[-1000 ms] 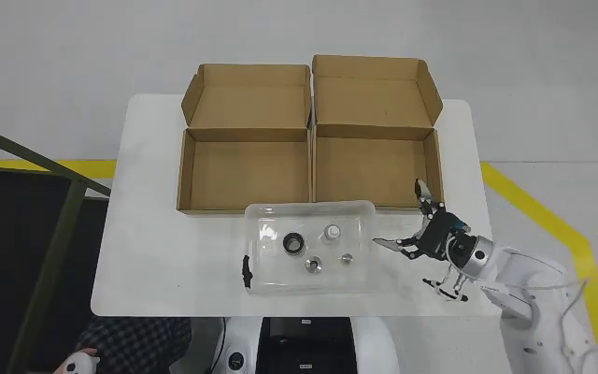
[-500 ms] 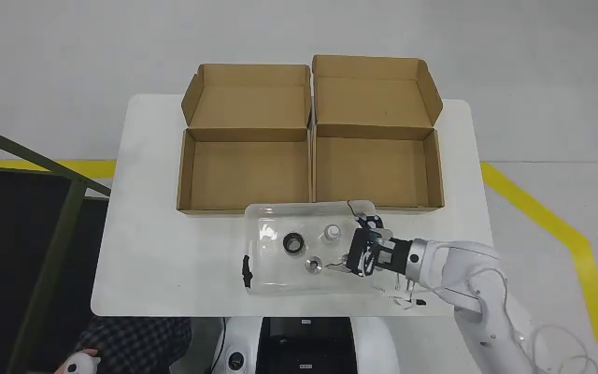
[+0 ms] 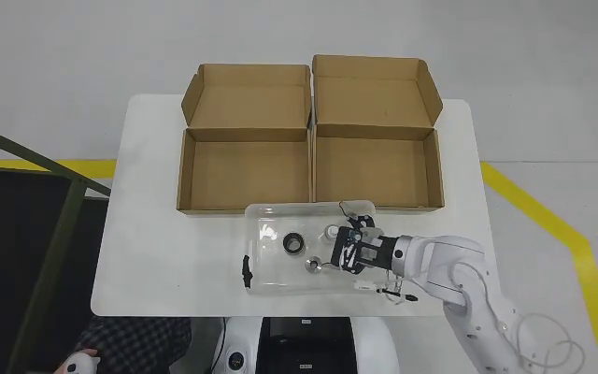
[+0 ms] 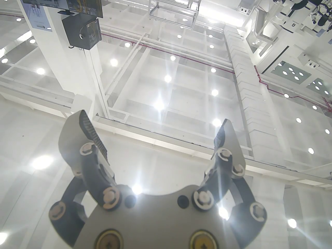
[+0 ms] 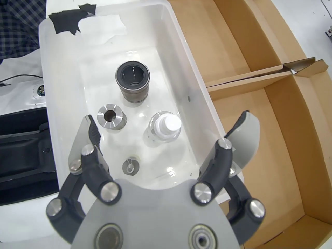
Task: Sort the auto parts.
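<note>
A clear plastic bin [image 3: 308, 205] at the table's front holds several parts. These are a black cylindrical bearing [image 5: 132, 81], a silver bushing [image 5: 111, 116], a white-capped clear piece [image 5: 166, 126] and a small silver nut [image 5: 131, 166]. My right gripper [image 5: 168, 117] hangs open over the bin's right end. Both fingers are still above the bin, with nothing held. From above, the bearing [image 3: 293, 244] and bushing [image 3: 313, 265] lie left of this gripper [image 3: 334, 238]. My left gripper [image 4: 153, 124] points up at the ceiling, open and empty.
Two open cardboard boxes stand side by side behind the bin, the left box [image 3: 245, 173] and the right box [image 3: 374, 171]; both look empty. Black tape [image 5: 70, 19] sticks to the bin's left end. Bare white table lies to either side.
The right arm swung left from the table's right front to over the bin's right end. Its gripper stayed open. The parts have not moved.
</note>
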